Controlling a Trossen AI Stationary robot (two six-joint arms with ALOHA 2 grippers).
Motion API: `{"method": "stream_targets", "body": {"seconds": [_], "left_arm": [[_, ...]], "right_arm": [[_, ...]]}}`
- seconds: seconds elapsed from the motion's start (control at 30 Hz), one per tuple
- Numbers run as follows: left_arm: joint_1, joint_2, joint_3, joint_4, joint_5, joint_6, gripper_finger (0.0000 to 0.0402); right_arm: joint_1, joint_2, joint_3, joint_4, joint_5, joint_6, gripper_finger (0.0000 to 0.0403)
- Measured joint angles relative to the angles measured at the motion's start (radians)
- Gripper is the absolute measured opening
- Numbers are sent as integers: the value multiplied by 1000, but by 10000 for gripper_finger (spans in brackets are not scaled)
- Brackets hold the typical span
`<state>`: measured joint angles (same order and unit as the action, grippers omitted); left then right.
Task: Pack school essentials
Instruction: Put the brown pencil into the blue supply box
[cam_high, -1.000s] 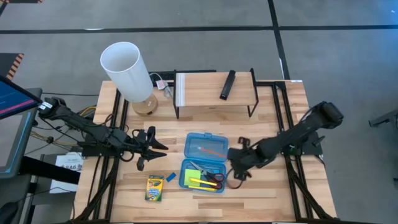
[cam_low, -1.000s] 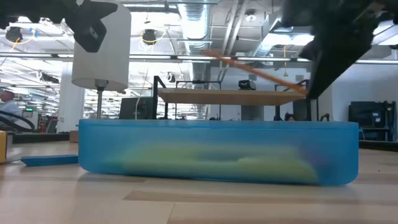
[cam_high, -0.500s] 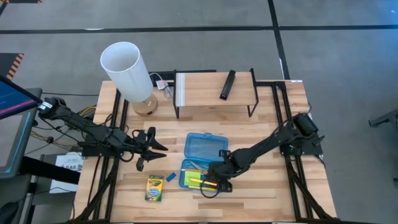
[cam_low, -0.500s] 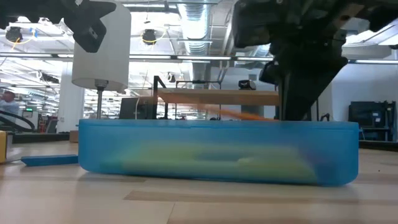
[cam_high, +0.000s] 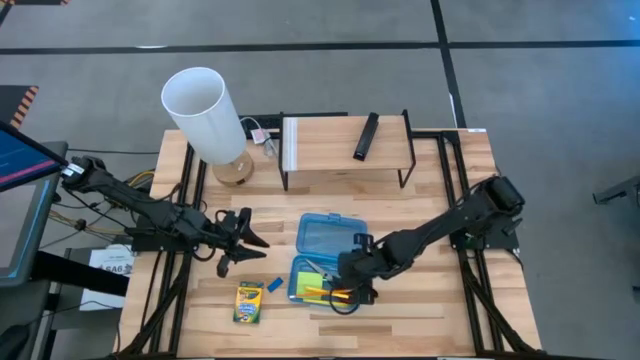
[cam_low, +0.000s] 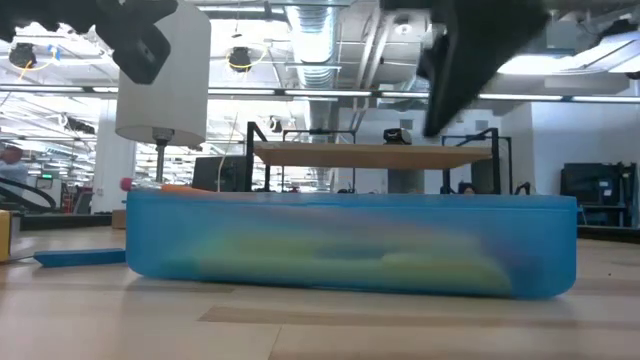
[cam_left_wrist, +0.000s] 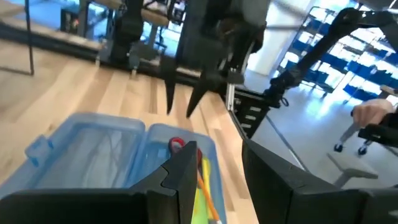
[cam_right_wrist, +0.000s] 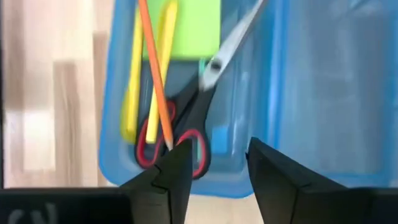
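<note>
An open blue pencil case (cam_high: 300, 268) lies mid-table, its lid (cam_high: 330, 235) flat on the far side. In it lie red-handled scissors (cam_right_wrist: 193, 124), a green sticky-note pad (cam_right_wrist: 193, 28), two yellow sticks (cam_right_wrist: 134, 93) and an orange pencil (cam_right_wrist: 152, 68), which slants across them. My right gripper (cam_right_wrist: 217, 168) is open and empty just above the case's right end (cam_high: 352, 283). The crayon box (cam_high: 249, 301) and blue eraser (cam_high: 273, 286) lie on the table left of the case. My left gripper (cam_high: 255, 240) is open, empty and left of the case.
A white-shaded lamp (cam_high: 205, 115) stands at the far left. A wooden shelf (cam_high: 345, 140) at the far middle carries a black bar (cam_high: 366, 136). Bare wood lies to the right of the case and along the near edge.
My right gripper has carried the orange pencil toward the table's left and down over the case, then let it go and drawn back a little. The pencil, earlier held slanting in the air, now lies in the case.
</note>
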<state>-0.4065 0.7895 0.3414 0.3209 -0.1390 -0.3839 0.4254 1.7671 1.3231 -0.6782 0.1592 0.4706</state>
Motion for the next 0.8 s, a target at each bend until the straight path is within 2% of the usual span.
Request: {"method": "stream_targets", "body": {"seconds": [0.13, 0.27, 0.43, 0.57, 0.67, 0.8], "left_arm": [[-7, 0, 25, -82, 1, -26, 114], [-43, 4, 29, -104, -16, -26, 114], [-95, 17, 29, -101, -93, -8, 114], [-129, 17, 29, -86, -153, 4, 114], [-147, 17, 29, -75, -172, 24, 114], [-154, 17, 29, -75, -189, 33, 114]], "right_arm": [[2, -40, 0, 56, 61, -21, 168], [4, -30, 0, 202, 75, -111, 157], [4, 67, 0, 469, 37, -248, 143], [-2, 148, 0, 594, 16, -305, 127], [3, 190, -2, 673, 14, -339, 99], [13, 239, 0, 787, -32, -367, 33]]}}
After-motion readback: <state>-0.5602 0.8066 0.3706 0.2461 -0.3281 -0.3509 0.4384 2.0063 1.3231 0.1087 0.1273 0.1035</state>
